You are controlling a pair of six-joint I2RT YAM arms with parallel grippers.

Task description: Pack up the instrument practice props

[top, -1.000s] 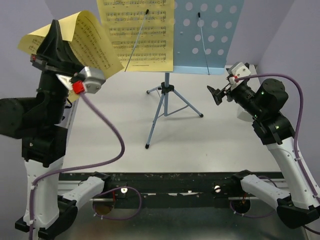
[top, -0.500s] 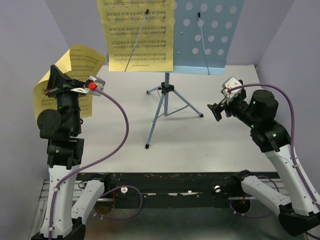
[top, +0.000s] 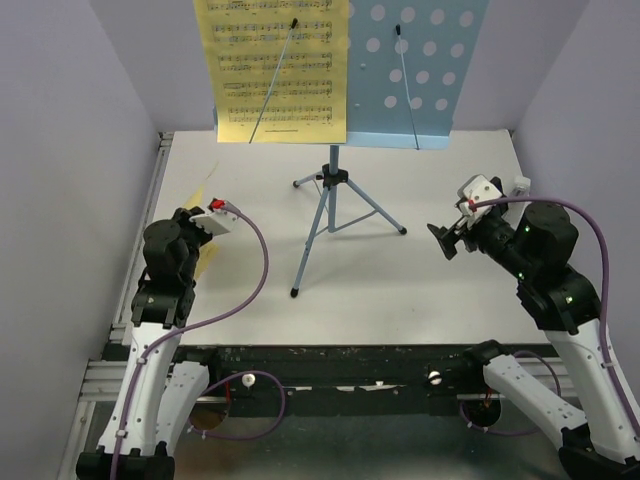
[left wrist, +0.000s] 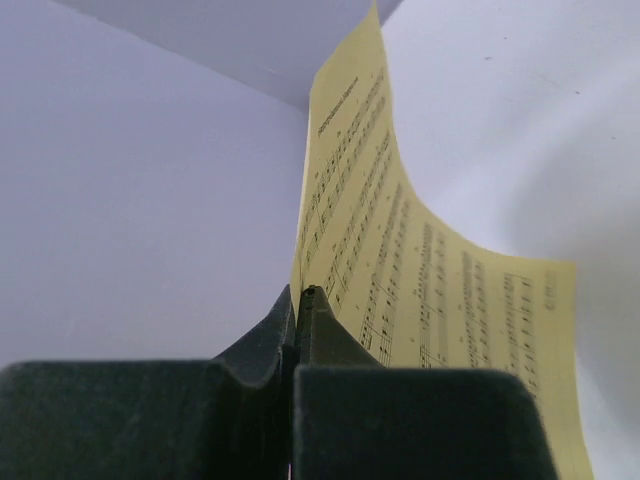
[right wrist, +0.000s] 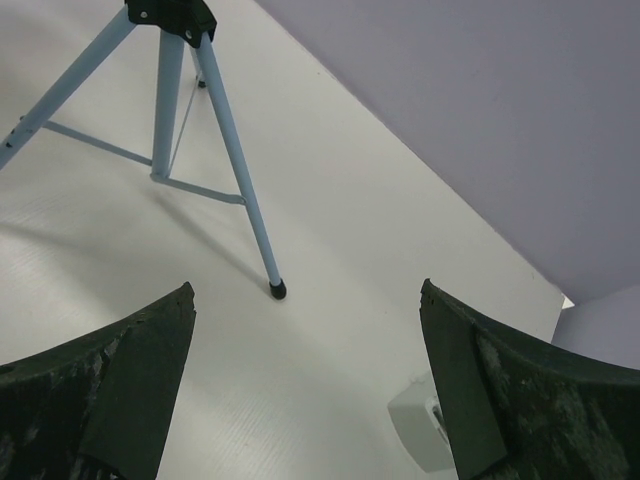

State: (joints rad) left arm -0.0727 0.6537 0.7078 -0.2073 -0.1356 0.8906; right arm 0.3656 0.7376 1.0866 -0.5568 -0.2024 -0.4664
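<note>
The light-blue music stand's punched desk [top: 420,60] stands at the back on thin tripod legs [top: 330,215]. One yellow sheet-music page [top: 280,70] rests on its left half under a wire holder. My left gripper [top: 203,232] is well above the table's left side. It is shut on a second yellow page [left wrist: 420,280], which curls up beside the wall; only slivers of this page [top: 208,258] show from above. My right gripper [top: 445,240] is open and empty, right of the tripod. The stand's leg [right wrist: 235,170] is ahead of it. The small whitish plastic piece [right wrist: 420,430] lies by its right finger.
Lilac walls close in the table on the left [top: 70,200], right and back. The whitish piece also shows near the right wall in the top view [top: 520,184]. A black rail [top: 330,360] runs along the near edge by the arm bases.
My left arm has swung down from high at the left but is still well above the table's left side, carrying the yellow page. My right gripper has drifted slightly right and nearer.
</note>
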